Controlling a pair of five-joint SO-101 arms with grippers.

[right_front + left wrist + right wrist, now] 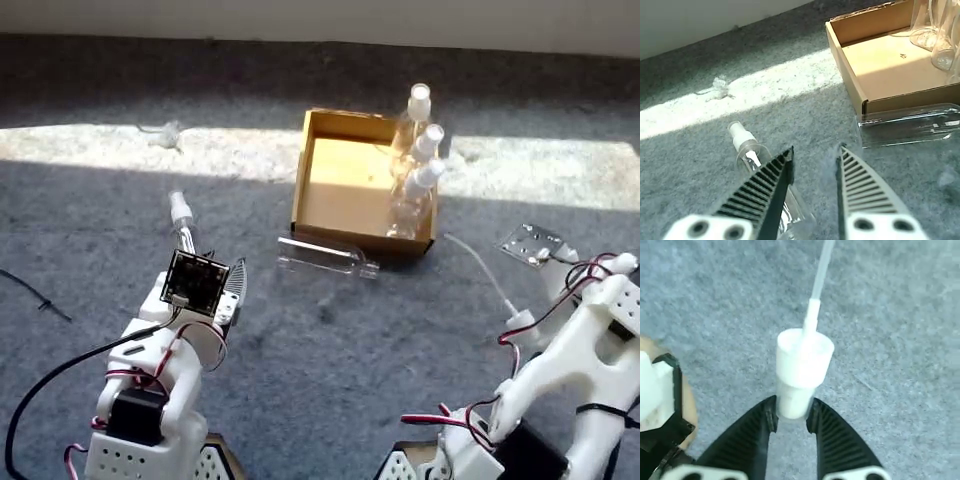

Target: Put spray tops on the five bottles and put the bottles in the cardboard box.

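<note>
The grey-carpeted desk [330, 340] bears a sunlit band [230, 152]; left fingers [765, 185] stand open and empty; right fingers [750, 440] pinch a spray top [802, 360].

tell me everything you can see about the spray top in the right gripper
The spray top is white plastic: a wide round collar, a narrower end, and a thin clear tube running out from the collar. The right gripper pinches the narrower end between its black fingers, over grey carpet.

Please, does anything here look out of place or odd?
Yes. A bottle without a top lies on its side just in front of the cardboard box, while three capped bottles stand inside it. A small white scrap lies apart, farther back.
</note>
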